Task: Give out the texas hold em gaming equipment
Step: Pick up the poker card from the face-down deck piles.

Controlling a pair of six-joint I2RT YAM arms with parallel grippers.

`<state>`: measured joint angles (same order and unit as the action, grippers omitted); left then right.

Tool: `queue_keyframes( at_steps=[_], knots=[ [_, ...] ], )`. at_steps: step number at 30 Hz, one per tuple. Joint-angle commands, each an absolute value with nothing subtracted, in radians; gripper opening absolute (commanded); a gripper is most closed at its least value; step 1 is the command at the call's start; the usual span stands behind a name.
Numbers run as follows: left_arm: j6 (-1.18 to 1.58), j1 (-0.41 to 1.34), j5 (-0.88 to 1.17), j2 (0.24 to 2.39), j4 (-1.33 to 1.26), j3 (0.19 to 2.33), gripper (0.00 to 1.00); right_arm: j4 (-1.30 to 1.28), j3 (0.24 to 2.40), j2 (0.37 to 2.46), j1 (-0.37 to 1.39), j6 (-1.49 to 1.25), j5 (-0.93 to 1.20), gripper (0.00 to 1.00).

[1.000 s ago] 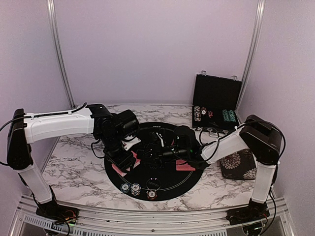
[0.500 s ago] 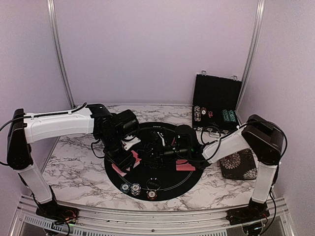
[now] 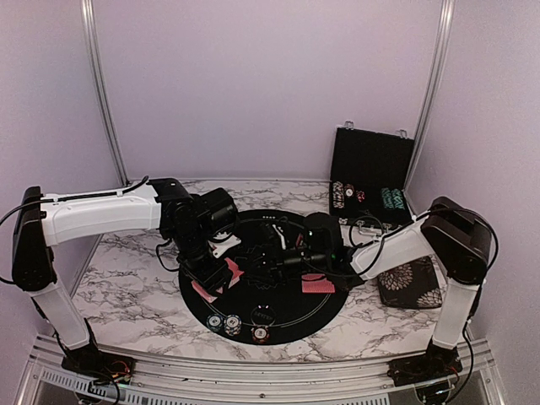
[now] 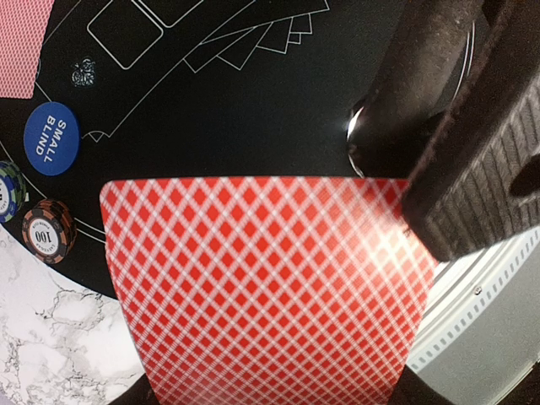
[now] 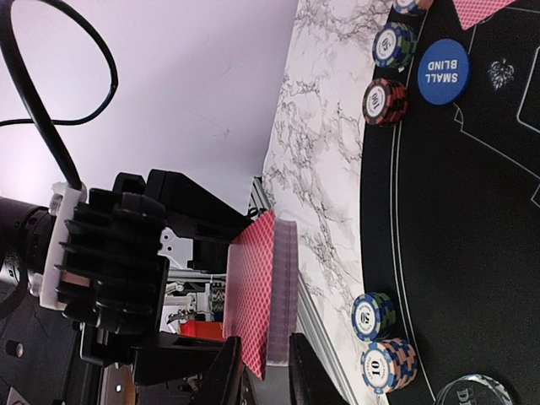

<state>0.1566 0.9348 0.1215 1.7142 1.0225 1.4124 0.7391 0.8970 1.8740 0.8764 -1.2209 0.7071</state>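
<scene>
Over the marble bench (image 3: 126, 287), the left claw (image 3: 219, 272) holds the red-backed deck (image 4: 270, 287); the right claw (image 5: 267, 371), pinching its edge, could drag several cards.

Card deck (image 4: 261, 287) btm cut off by frame edge; rt corner hidden under finger (image 4: 481, 169).

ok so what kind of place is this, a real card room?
Probably a robot test cell dressed as a poker table: plain lilac walls with aluminium frame posts, a round black poker mat, red-backed playing cards, and an open black hinged chip case.
</scene>
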Motion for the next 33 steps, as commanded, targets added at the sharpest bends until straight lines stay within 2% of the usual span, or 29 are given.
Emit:
queue_keyframes(
  at_steps=[1,12,33],
  knots=[
    [0.158,0.93,0.112,1.677,1.043,1.416,0.53,0.744,0.886,1.838,0.869,-1.21,0.698,0.18],
    [0.158,0.93,0.111,1.677,1.04,1.414,0.53,0.751,0.909,1.864,0.885,-1.216,0.704,0.17],
    [0.154,0.927,0.113,1.672,1.034,1.399,0.53,0.744,0.904,1.853,0.879,-1.224,0.701,0.05]
  ],
)
